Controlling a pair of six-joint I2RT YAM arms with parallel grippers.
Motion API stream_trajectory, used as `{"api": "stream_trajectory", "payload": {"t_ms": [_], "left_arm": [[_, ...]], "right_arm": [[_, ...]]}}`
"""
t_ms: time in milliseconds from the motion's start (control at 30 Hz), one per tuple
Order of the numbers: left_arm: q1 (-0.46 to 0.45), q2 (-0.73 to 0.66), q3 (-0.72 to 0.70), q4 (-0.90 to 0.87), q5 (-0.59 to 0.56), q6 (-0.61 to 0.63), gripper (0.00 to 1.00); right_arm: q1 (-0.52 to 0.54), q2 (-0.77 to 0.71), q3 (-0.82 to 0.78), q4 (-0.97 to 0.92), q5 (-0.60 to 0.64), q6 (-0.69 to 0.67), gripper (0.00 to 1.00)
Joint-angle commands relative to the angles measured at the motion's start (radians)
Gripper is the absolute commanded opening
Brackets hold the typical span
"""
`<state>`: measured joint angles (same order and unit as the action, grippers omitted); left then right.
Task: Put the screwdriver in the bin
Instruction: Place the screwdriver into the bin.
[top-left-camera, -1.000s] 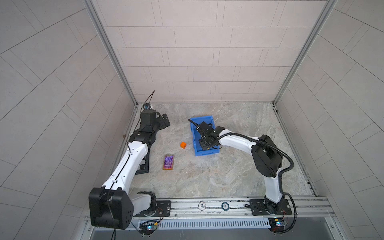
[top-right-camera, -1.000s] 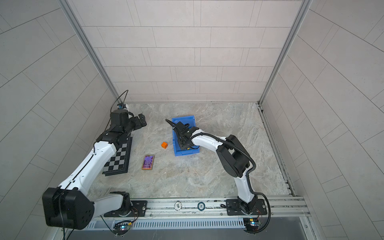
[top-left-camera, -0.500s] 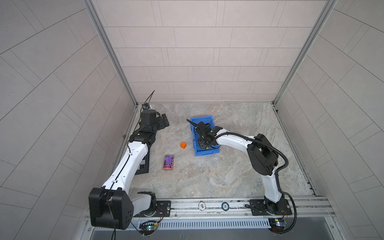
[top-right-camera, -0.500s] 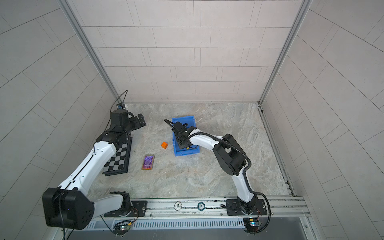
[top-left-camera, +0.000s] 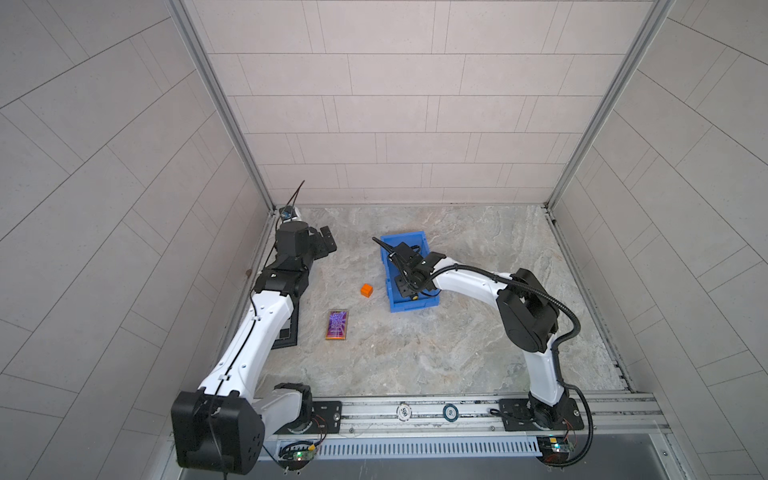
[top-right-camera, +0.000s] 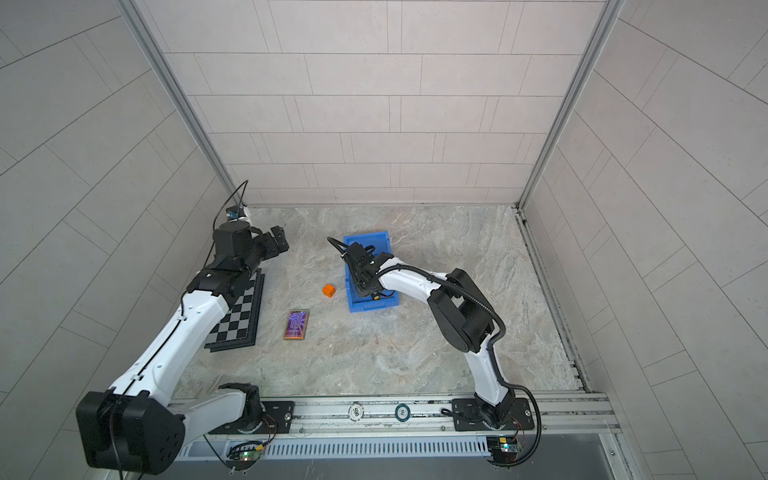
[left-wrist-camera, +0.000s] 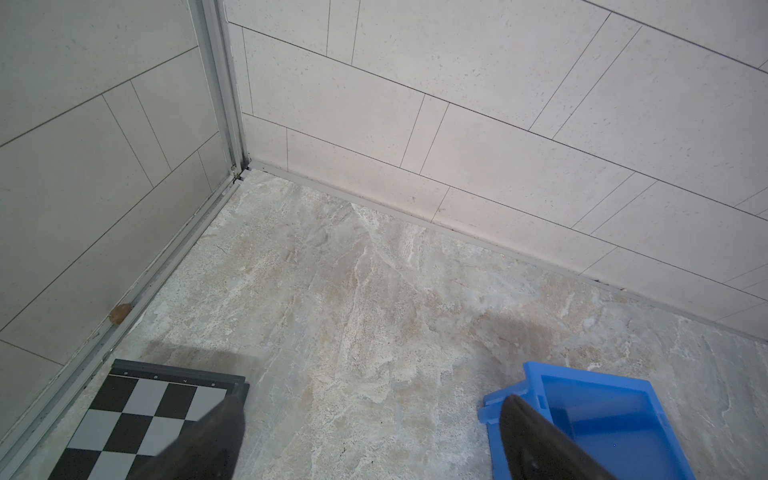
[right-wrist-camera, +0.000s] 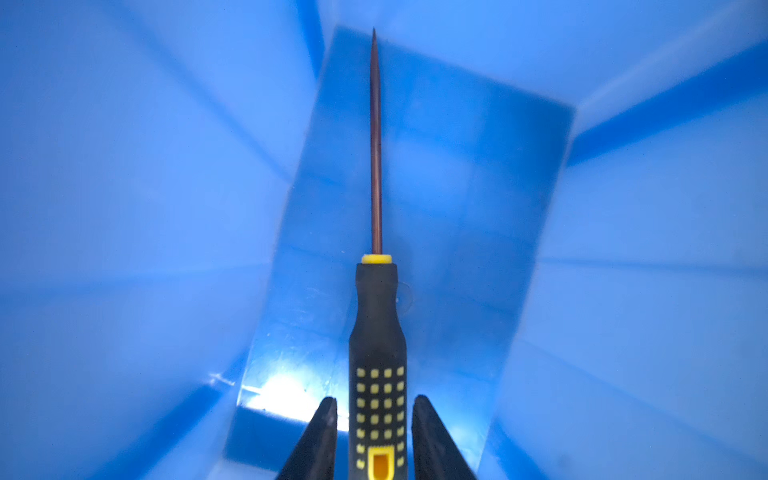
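Note:
The screwdriver (right-wrist-camera: 377, 332) has a black handle with yellow dots and a thin dark shaft. It lies inside the blue bin (right-wrist-camera: 124, 208), with its shaft pointing along the floor towards the far wall. My right gripper (right-wrist-camera: 375, 400) straddles the handle end, slightly open, with a thin gap of blue showing on each side. In both top views the right gripper (top-left-camera: 405, 284) reaches down into the bin (top-left-camera: 413, 306) (top-right-camera: 374, 306), and only the screwdriver's yellow end (top-left-camera: 413, 296) shows. My left gripper (left-wrist-camera: 374, 398) (top-left-camera: 326, 241) hovers open and empty at the back left.
An orange cube (top-left-camera: 366, 290) sits just left of the bin. A purple patterned card box (top-left-camera: 337, 325) lies nearer the front. A folded chessboard (top-right-camera: 237, 316) lies under the left arm by the left wall. Tiled walls enclose three sides.
The right arm has drawn in a little over the bin and its jaws have parted slightly from the screwdriver's handle. The left arm has moved a little.

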<state>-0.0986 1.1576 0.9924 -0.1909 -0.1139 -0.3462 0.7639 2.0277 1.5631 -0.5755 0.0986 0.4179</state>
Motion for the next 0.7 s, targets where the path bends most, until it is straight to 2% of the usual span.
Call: {"api": "stream_trajectory", "payload": {"t_ms": [0, 333, 667], "left_arm": [[0.002, -0.026, -0.018, 0.023, -0.012, 0.015, 1.0], [0.002, -0.063, -0.049, 0.075, 0.0, 0.027, 0.99], [0.0, -0.111, -0.089, 0.118, -0.042, 0.071, 0.99]], "right_arm": [[0.006, -0.087, 0.029, -0.039, 0.031, -0.015, 0.34], [-0.015, -0.223, 0.03, -0.078, 0.108, -0.114, 0.34], [-0.163, -0.431, -0.063, -0.093, 0.132, -0.184, 0.37]]}}
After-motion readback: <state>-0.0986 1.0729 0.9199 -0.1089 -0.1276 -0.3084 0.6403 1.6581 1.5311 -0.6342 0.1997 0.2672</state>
